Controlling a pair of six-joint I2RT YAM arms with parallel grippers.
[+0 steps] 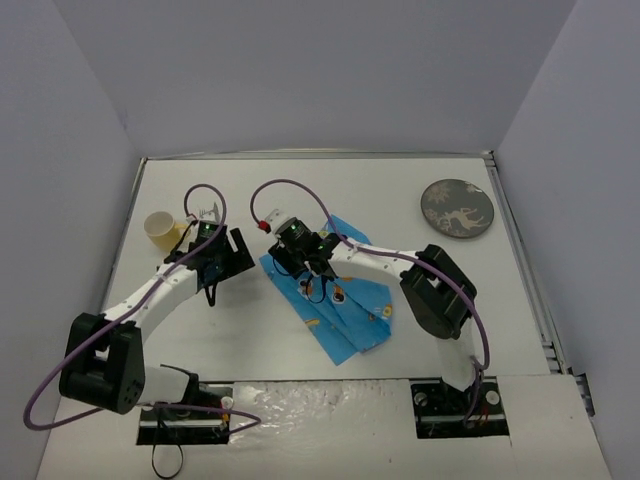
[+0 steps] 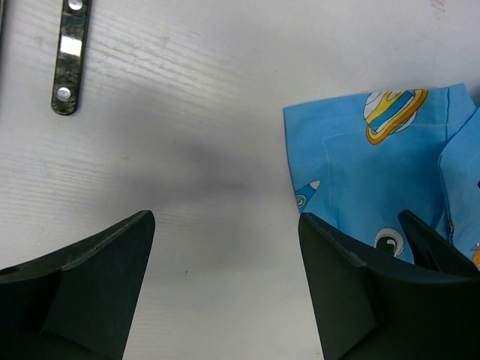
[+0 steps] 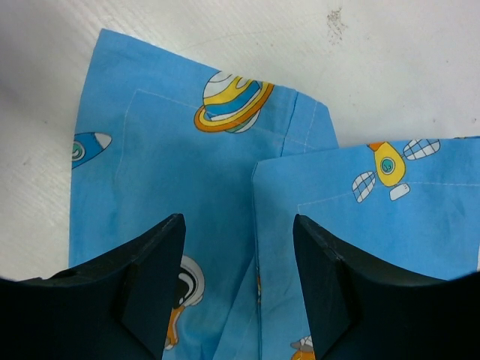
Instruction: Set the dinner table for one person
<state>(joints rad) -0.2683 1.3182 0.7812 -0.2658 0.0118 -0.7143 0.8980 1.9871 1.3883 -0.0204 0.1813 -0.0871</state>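
Note:
The dinner table [image 1: 350,190] is a white tabletop with a thin metal rim. A blue space-print placemat [image 1: 345,300] lies partly folded near the middle. My right gripper [image 1: 290,262] hovers over its far left corner, open. In the right wrist view [image 3: 236,221] its fingers straddle a folded edge of the cloth [image 3: 247,135] without holding it. My left gripper [image 1: 240,258] sits just left of the mat, also open. In the left wrist view [image 2: 225,221] only bare table lies between its fingers, with the mat's corner [image 2: 360,165] to the right.
A dark patterned plate [image 1: 457,208] lies at the far right. A yellow cup [image 1: 160,230] stands at the far left beside the left arm. A dark riveted cutlery handle [image 2: 67,56] lies ahead of the left gripper. Grey walls enclose the table on three sides.

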